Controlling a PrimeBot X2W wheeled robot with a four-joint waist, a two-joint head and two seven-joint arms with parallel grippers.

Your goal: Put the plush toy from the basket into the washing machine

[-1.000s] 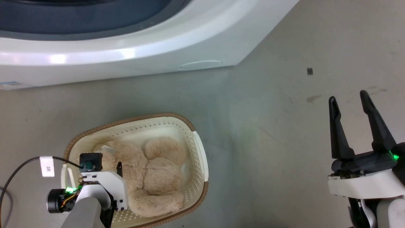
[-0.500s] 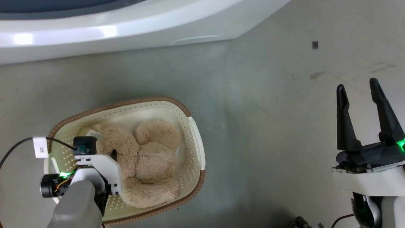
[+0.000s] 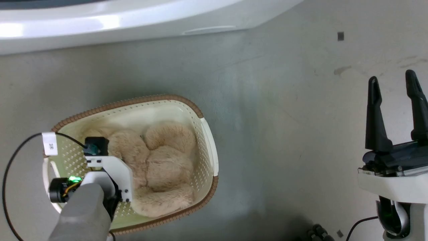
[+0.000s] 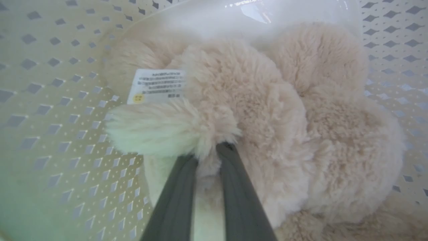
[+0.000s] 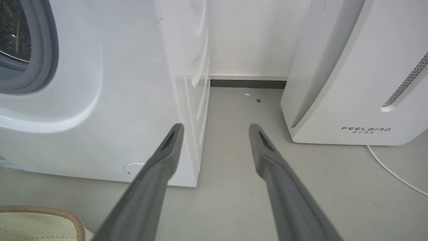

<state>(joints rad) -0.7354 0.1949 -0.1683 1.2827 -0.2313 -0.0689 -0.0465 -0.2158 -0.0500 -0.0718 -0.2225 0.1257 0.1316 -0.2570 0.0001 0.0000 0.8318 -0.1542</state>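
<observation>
The left hand (image 4: 212, 152) is down inside the basket (image 3: 143, 100), its two fingers drawn close with a tuft of the plush toy (image 4: 267, 110) pinched between them, just below the white tag (image 4: 157, 85). The toy lies curled on the basket floor. It looks light, soft and squashy. Long pile alone could slide out of the grip, so a bite into a stuffed limb or the body should hold better. The right hand (image 3: 392, 76) hangs over the floor (image 3: 267, 117), well apart from the basket, fingers spread and empty. Beyond stands the washing machine (image 5: 127, 83), its opening showing.
</observation>
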